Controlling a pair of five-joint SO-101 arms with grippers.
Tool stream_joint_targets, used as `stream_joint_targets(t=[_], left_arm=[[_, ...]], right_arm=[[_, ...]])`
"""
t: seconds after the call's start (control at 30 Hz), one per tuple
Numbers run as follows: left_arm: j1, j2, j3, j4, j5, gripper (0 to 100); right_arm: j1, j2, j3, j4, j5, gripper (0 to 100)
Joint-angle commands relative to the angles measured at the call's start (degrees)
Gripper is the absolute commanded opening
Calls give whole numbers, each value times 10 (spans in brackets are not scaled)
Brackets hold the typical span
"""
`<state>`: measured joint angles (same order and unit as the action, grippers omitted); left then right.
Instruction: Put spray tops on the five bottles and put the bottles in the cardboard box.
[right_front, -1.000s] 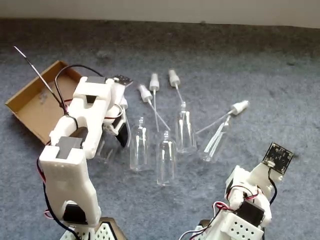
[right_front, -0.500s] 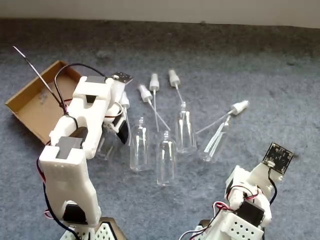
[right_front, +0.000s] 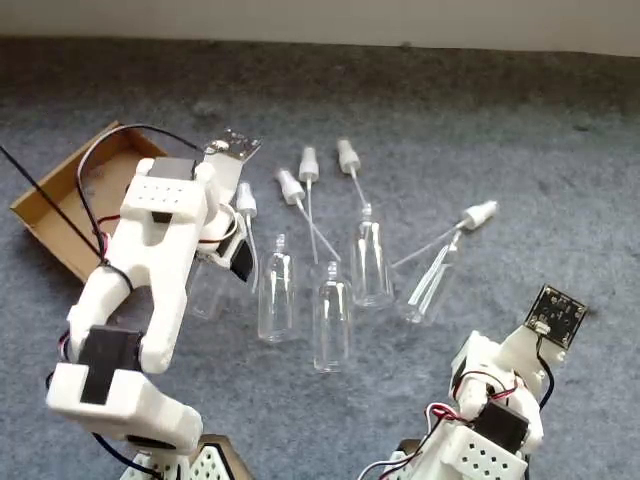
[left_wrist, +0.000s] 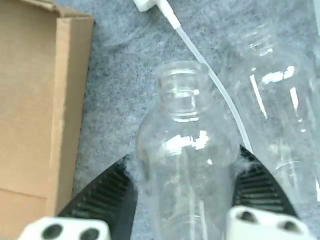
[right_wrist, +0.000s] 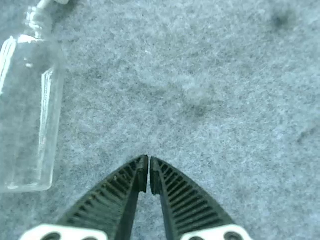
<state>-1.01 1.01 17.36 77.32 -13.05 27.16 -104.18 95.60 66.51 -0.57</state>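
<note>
High view: bottle (right_front: 205, 292) half behind arm (right_front: 150, 250)

**Camera placement: one fixed overhead, two wrist-mounted.**

High view stands behind the arm bases at 6 o'clock, looking down toward 12 over the carpeted table (right_front: 500, 130). Left wrist view looks along the left gripper (left_wrist: 184, 156), close on a clear bottle (left_wrist: 182, 100) and the cardboard box (left_wrist: 35, 100) wall, both near 9 o'clock in the high view. Right wrist view looks down past the right gripper (right_wrist: 149, 167), close to the carpet, sharing the rightmost bottle (right_wrist: 27, 110) at 3 o'clock.
</note>
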Motion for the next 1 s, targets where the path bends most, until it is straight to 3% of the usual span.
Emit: stream_joint_targets(t=[0.0,0.17,0.37,0.97], left_arm=[[16,-51,28,-4,4,207],[13,-29,56,-6,-41,207],[12,-34,54,-38,-42,207],[17,-291,118,-50,-42,204]], right_arm=[[5,-4,75,-9,-2,9],[6,-3,75,-9,-2,9],[5,-3,75,-9,-2,9],[5,-3,75,-9,-2,9]])
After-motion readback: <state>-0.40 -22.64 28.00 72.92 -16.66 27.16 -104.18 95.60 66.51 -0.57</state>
